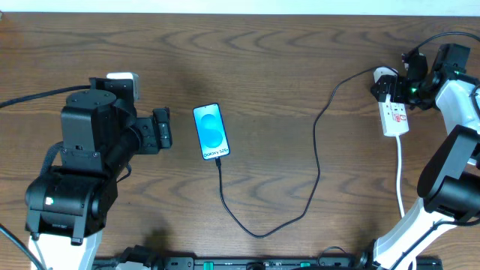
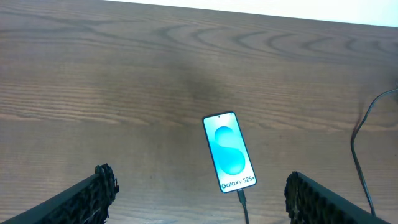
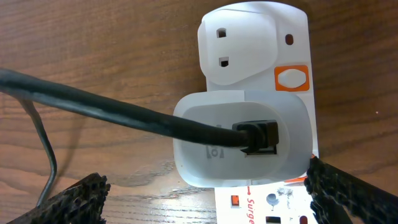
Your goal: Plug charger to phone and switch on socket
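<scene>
The phone lies flat mid-table, its blue screen up. The charger, a thin black cable, meets the phone's near edge with its plug tip, loops across the table and runs to a white adapter seated in the socket. The socket's white body has an orange switch. My left gripper stands open just left of the phone, holding nothing. Hovering over the socket's adapter end is my right gripper, open and empty.
A thick white cord runs from the socket toward the near edge beside the right arm's base. The black cable's loop lies near the front edge. Bare wood shows between the phone and the socket.
</scene>
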Available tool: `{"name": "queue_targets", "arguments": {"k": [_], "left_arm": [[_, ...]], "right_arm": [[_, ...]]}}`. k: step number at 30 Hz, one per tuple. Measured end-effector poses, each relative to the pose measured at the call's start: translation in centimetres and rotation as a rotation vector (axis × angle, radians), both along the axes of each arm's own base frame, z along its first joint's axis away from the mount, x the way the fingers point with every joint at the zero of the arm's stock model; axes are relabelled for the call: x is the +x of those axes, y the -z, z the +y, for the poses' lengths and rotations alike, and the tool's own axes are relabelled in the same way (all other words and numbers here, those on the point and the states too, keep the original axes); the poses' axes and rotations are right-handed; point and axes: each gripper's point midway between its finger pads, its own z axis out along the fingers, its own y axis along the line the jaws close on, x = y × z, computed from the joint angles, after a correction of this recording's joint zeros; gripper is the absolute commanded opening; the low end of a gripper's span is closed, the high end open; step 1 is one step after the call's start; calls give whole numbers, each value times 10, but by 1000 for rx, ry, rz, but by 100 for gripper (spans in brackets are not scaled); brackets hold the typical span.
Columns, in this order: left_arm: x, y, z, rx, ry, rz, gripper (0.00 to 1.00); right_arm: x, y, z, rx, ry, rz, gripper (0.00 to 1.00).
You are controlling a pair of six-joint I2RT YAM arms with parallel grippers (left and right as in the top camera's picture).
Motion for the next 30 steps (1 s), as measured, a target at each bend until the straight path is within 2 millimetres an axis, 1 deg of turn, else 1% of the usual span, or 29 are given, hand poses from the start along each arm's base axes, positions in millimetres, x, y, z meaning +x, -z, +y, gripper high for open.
{"name": "queue_targets", "arguments": {"k": [5, 12, 18, 30], "left_arm": [[0, 0, 0, 0, 0, 0, 88], [0, 0, 0, 0, 0, 0, 88], [0, 0, 0, 0, 0, 0, 88], [0, 0, 0, 0, 0, 0, 88]], "right_arm": [[0, 1, 0, 0, 3, -3, 99], [-4, 9, 1, 0, 6, 6, 99], [-8, 23, 4, 18, 26, 11, 99], [-8, 23, 5, 24, 39, -10, 99]]}}
